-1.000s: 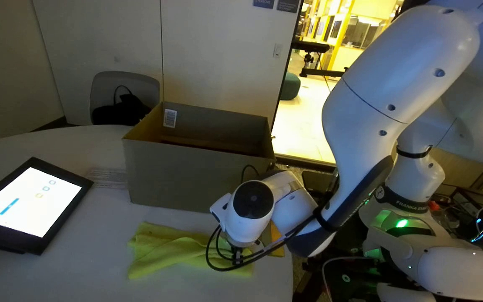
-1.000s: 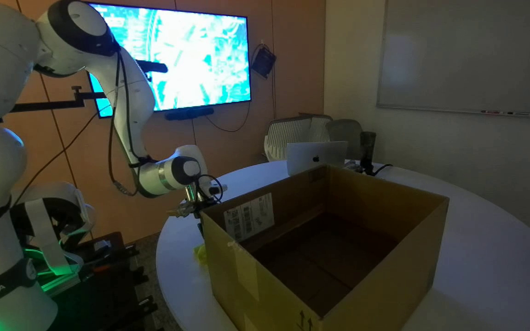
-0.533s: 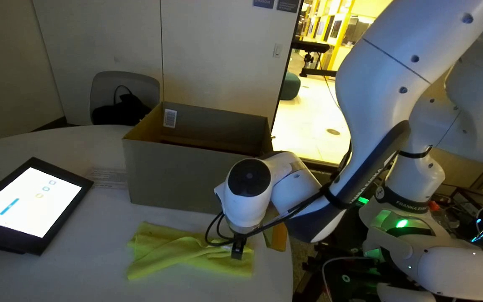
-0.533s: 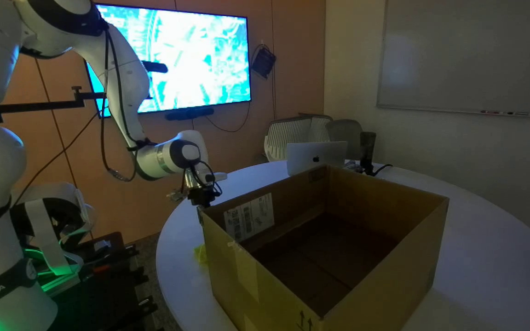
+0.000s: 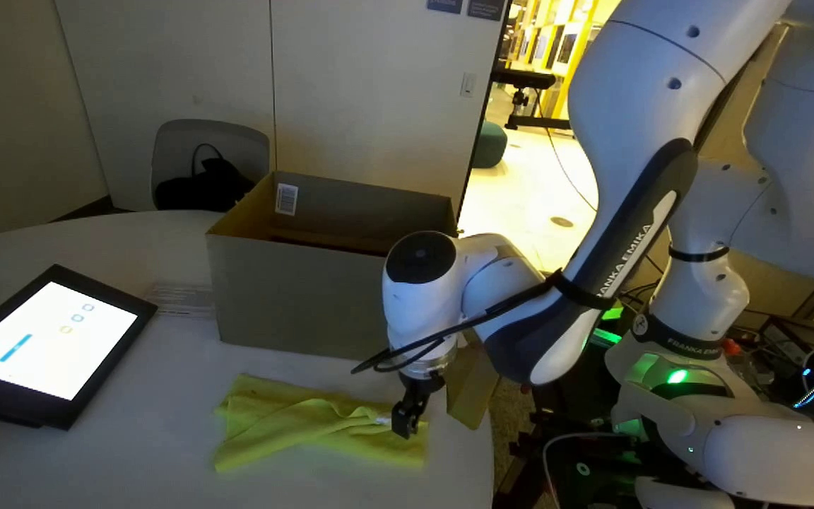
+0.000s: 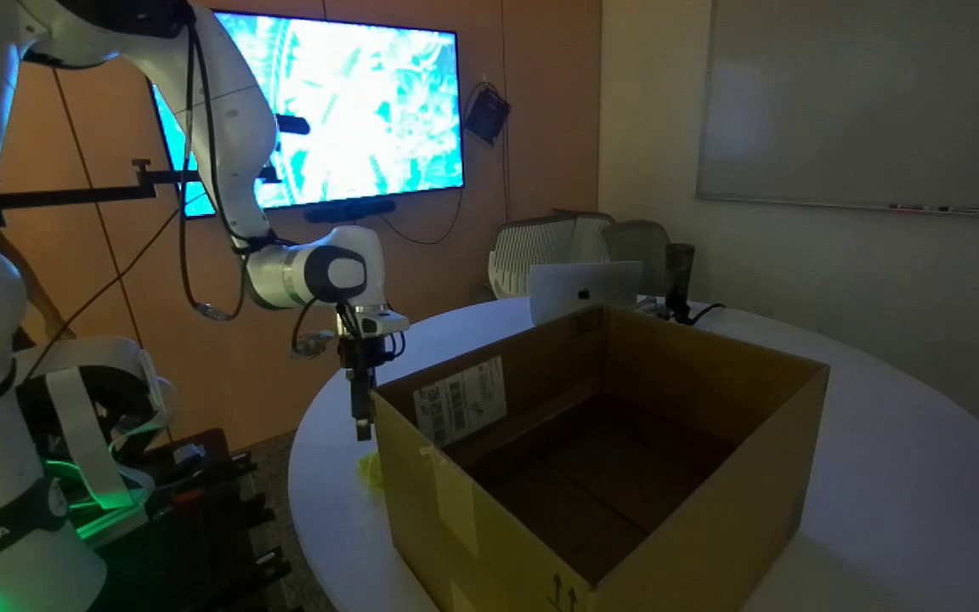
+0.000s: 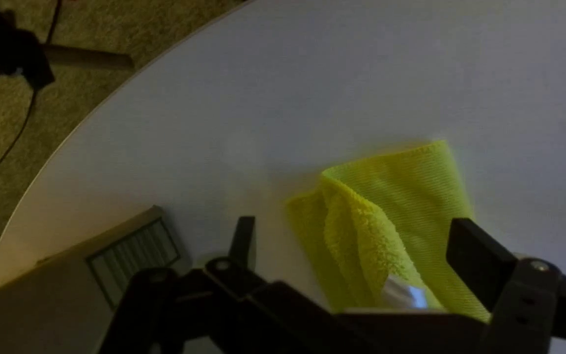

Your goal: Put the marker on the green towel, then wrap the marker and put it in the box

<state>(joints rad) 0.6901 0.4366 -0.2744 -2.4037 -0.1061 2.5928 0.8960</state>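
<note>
A thin yellow-green rectangular cloth towel [image 5: 290, 420] lies creased on the round white tabletop [image 5: 160, 452], a large brown cardboard box [image 5: 301, 300] just beside it. What looks like the shiny whitish marker [image 7: 402, 294] shows partly in the towel's fold. Black fingers [image 7: 482, 263] hang spread wide apart above the towel.

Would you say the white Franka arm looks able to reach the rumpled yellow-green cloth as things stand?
Probably yes: the black tool hangs open near the yellow-green cloth, with nothing visibly between them; the brown cardboard box stands off to one side.
</note>
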